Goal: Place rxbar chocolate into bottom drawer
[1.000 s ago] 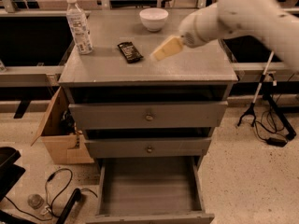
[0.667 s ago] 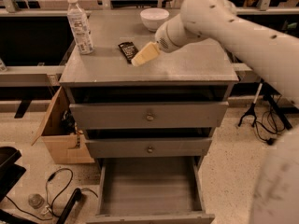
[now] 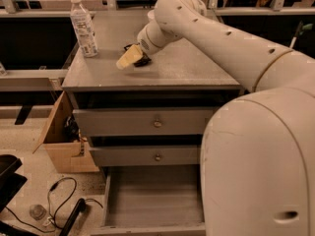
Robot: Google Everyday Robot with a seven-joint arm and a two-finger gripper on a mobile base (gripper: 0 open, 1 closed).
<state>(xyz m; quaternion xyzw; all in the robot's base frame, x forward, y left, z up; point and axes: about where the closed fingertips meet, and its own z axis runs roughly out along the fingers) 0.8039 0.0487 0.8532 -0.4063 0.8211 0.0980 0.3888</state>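
Observation:
The rxbar chocolate (image 3: 143,61) lies on top of the grey cabinet (image 3: 187,73). Only a dark bit of its black wrapper shows, just right of my gripper. My gripper (image 3: 127,59) is down over the bar's left end, at or just above the cabinet top. It is open and does not hold the bar. The bottom drawer (image 3: 152,195) is pulled out below, with a plain grey inside and nothing in it. My arm (image 3: 231,43) reaches in from the right and covers the back right of the cabinet top.
A clear water bottle (image 3: 82,26) stands at the back left of the cabinet top. The two upper drawers (image 3: 156,123) with round knobs are shut. An open cardboard box (image 3: 59,136) stands left of the cabinet. Cables (image 3: 59,200) lie on the floor.
My arm has swung left across the cabinet top. The gripper has come from right of the bar to on top of it, and the bar is now mostly covered.

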